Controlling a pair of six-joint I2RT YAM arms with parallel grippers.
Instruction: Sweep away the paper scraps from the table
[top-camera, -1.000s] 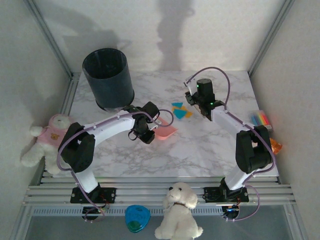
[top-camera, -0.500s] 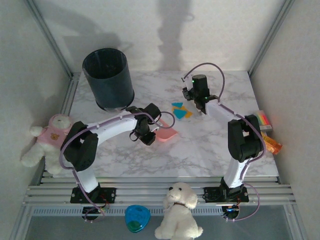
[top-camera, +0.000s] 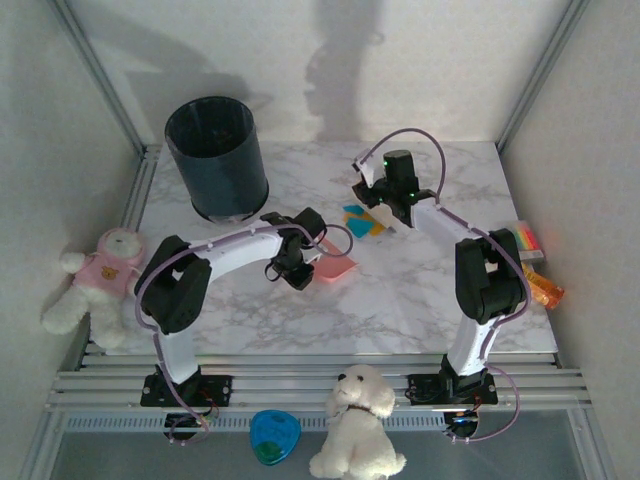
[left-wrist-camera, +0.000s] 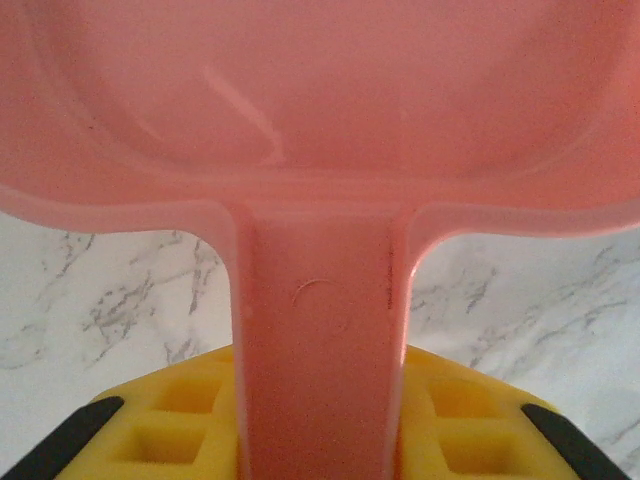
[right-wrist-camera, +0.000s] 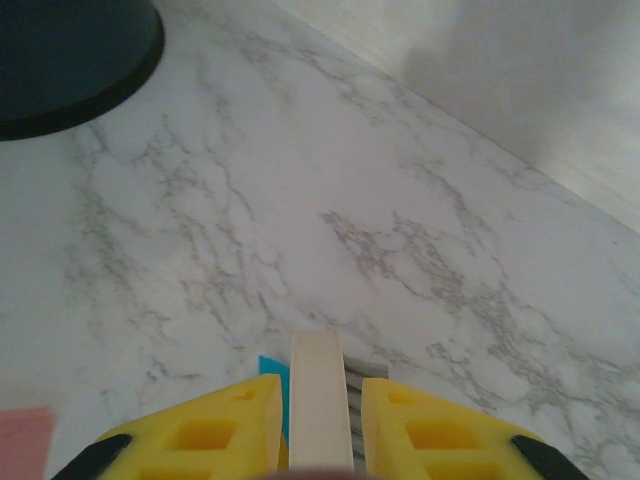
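Note:
Teal and orange-yellow paper scraps (top-camera: 358, 222) lie in a small cluster on the marble table (top-camera: 400, 290), right of centre. My right gripper (top-camera: 384, 204) hovers just behind them, shut on a brush with a cream handle (right-wrist-camera: 320, 400) and grey bristles. One teal scrap (right-wrist-camera: 271, 374) peeks out left of the brush, between it and my right gripper (right-wrist-camera: 320, 425). My left gripper (top-camera: 300, 262) is shut on the handle (left-wrist-camera: 315, 350) of a pink dustpan (top-camera: 333, 267), which sits just near-left of the scraps. The pan's bowl (left-wrist-camera: 320, 120) looks empty above my left gripper (left-wrist-camera: 316, 425).
A tall dark bin (top-camera: 217, 157) stands at the table's far left, its base also in the right wrist view (right-wrist-camera: 70, 50). A striped block (top-camera: 523, 240) and an orange toy (top-camera: 547, 290) lie off the right edge. Plush toys (top-camera: 95, 280) (top-camera: 358, 420) sit at the left and front edges.
My right gripper has shifted slightly left with the brush, ending beside the scraps. The left gripper and dustpan have crept slightly right.

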